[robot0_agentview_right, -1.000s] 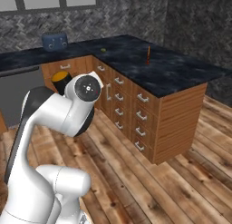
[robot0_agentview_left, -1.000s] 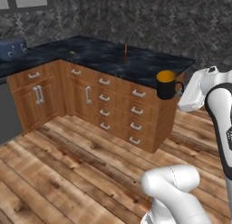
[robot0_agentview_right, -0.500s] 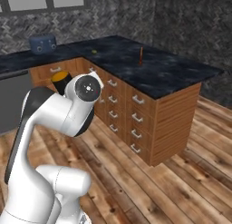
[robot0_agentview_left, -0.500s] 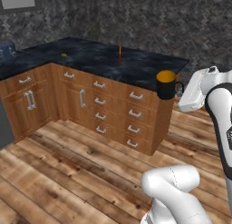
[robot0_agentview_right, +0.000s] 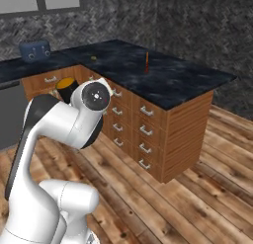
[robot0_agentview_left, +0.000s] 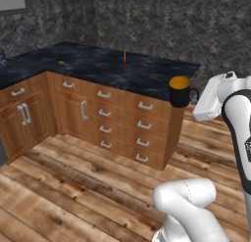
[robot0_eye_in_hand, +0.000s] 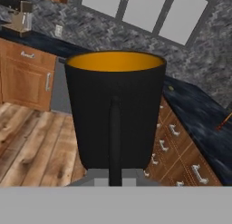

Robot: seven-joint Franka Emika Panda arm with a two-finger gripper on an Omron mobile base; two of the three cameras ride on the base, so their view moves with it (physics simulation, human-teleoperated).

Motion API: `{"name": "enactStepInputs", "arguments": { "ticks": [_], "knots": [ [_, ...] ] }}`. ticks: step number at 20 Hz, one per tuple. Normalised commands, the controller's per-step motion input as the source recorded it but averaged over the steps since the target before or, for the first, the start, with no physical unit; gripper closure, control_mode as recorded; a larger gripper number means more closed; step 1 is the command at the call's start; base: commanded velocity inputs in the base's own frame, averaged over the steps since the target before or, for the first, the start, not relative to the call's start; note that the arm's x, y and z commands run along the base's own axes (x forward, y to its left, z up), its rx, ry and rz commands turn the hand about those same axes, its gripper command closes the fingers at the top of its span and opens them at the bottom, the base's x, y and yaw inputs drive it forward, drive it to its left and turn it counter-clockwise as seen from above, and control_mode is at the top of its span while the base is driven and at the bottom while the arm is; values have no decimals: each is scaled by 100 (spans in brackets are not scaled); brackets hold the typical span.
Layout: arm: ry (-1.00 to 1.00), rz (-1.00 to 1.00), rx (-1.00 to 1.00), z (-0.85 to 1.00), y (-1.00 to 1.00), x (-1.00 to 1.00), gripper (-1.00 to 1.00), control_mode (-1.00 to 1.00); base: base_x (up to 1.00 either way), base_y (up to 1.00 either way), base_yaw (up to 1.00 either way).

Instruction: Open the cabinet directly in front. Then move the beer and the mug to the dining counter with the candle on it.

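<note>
We hold the mug (robot0_agentview_left: 180, 91) clenched upright in our claw (robot0_agentview_left: 193, 95), off the counter's (robot0_agentview_left: 152, 77) near corner, the candle (robot0_agentview_left: 124, 60) farther along the top.

The white arm (robot0_agentview_right: 54, 134) fills the near left, the mug's (robot0_agentview_right: 65, 86) orange rim peeking out behind its wrist. Beyond, the dining counter (robot0_agentview_right: 197, 82) runs dark and marbled — the thin candle (robot0_agentview_right: 147, 62) upright on it, well apart from the mug.

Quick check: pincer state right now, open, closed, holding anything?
Pincer: closed on the mug's handle, carrying the mug upright in the air, short of the dining counter.
</note>
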Motion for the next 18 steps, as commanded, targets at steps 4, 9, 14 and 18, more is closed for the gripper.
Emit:
{"name": "enactStepInputs", "arguments": {
  "ticks": [4, 9, 14, 18],
  "knots": [
    [0, 0, 0, 0, 0, 0, 100, 100, 30, 29, -18],
    [0, 0, 0, 0, 0, 0, 100, 100, 29, 28, -18],
    [0, 0, 0, 0, 0, 0, 100, 100, 34, 30, -17],
    [0, 0, 0, 0, 0, 0, 100, 100, 36, 30, -17]
  ]
}}
